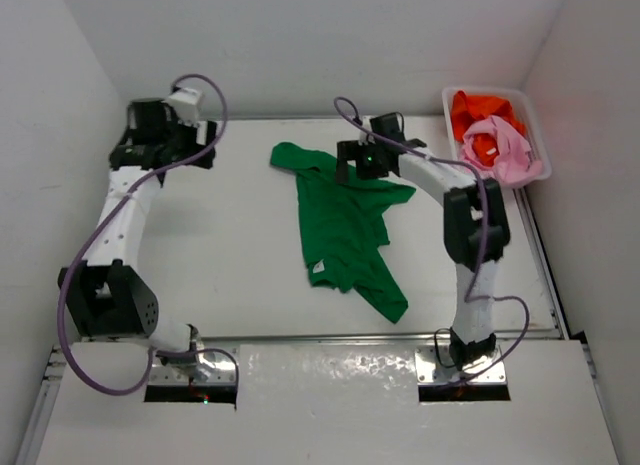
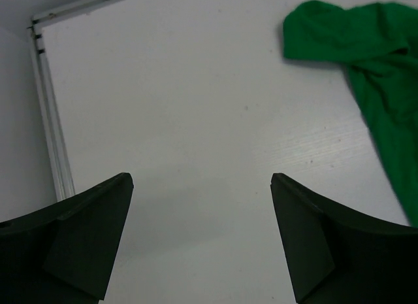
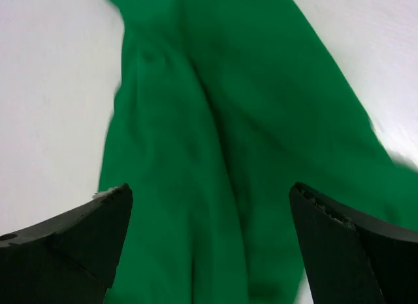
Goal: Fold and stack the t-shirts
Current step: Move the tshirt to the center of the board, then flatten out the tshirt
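I start with the white table [image 1: 230,245], which fills my overhead view. The left arm [image 1: 115,220] reaches up along its left side and the right arm [image 1: 470,220] rises on the right and bends in toward the middle.

The green t-shirt [image 1: 345,225] lies crumpled and unfolded near the centre of the table. One sleeve points to the far left and the body trails down toward the near edge, with a twisted tail at the bottom right.

At the far right corner sits the white basket [image 1: 487,89]. The orange t-shirt [image 1: 480,110] is bunched in its far part and the pink t-shirt [image 1: 498,150] is heaped in its near part. Both are in the basket, well apart from the green one.

The right gripper [image 3: 209,189] hangs over the upper part of the green t-shirt. On its wrist camera I see its fingers spread wide with only cloth below, gripping nothing. The left gripper [image 2: 202,180] is over bare table at the far left, its fingers also spread and empty, with the green sleeve off to its right.
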Robot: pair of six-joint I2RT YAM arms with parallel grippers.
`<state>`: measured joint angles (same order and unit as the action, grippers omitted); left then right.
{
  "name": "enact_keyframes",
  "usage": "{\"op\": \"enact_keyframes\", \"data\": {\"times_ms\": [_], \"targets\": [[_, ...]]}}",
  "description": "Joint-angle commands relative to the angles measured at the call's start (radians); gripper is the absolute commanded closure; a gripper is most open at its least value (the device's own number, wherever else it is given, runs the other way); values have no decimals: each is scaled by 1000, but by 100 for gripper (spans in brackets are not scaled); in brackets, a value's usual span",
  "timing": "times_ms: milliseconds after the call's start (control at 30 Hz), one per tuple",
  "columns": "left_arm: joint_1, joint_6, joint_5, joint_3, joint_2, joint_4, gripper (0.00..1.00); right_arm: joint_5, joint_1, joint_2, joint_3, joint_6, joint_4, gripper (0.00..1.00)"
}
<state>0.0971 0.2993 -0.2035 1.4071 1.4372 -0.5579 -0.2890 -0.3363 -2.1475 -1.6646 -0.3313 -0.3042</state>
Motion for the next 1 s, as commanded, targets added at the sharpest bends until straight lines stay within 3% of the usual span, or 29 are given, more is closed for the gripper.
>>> {"op": "enact_keyframes", "data": {"times_ms": [0, 67, 100, 133, 200, 233, 267, 300, 333, 400, 500, 567, 600, 667, 767, 800, 833, 867, 900, 933, 967], "targets": [[-177, 144, 105, 19, 103, 1, 16, 137, 0, 374, 133, 100, 36, 1], [-247, 169, 122, 91, 219, 3, 16, 165, 0, 500, 311, 75, 42, 29], [-273, 175, 118, 119, 259, 4, 16, 203, 2, 536, 363, 63, 16, 75], [-286, 176, 116, 151, 305, 1, 16, 243, 2, 599, 444, 40, -13, 100], [-327, 185, 133, 262, 446, -22, 17, 264, 0, 652, 521, 0, -74, 100], [-351, 190, 154, 338, 541, -26, 16, 263, -4, 693, 593, -18, -105, 83], [-352, 190, 170, 375, 586, -27, 14, 254, -7, 712, 633, -29, -105, 82], [-361, 187, 182, 410, 626, -17, 13, 237, -12, 725, 675, -38, -107, 64], [-373, 181, 187, 490, 706, 2, 10, 185, -26, 745, 760, -60, -90, 51], [-384, 207, 199, 561, 779, 53, 9, 145, -44, 755, 834, -77, -70, 34], [-390, 372, 233, 613, 874, 99, 9, 145, -96, 768, 936, -104, -52, 28], [-396, 470, 262, 526, 881, 157, 8, 160, -131, 785, 999, -124, -35, 26], [-405, 548, 297, 477, 873, 276, 7, 165, -141, 790, 1041, -133, -12, 25], [-408, 601, 329, 406, 876, 308, 6, 151, -165, 790, 1075, -152, 11, 24], [-408, 597, 297, 428, 904, 264, 12, 133, -196, 767, 1123, -172, 48, 32], [-408, 563, 302, 431, 908, 266, 20, 129, -199, 738, 1135, -175, 65, 40], [-408, 546, 314, 435, 914, 269, 56, 125, -199, 723, 1140, -184, 76, 57], [-405, 506, 329, 435, 914, 283, 81, 122, -201, 698, 1143, -183, 98, 67], [-404, 486, 346, 429, 910, 288, 100, 125, -199, 689, 1143, -184, 108, 79], [-399, 476, 352, 425, 895, 280, 100, 148, -196, 687, 1137, -183, 106, 100], [-389, 456, 342, 421, 879, 245, 100, 183, -193, 692, 1128, -180, 85, 100]]}}
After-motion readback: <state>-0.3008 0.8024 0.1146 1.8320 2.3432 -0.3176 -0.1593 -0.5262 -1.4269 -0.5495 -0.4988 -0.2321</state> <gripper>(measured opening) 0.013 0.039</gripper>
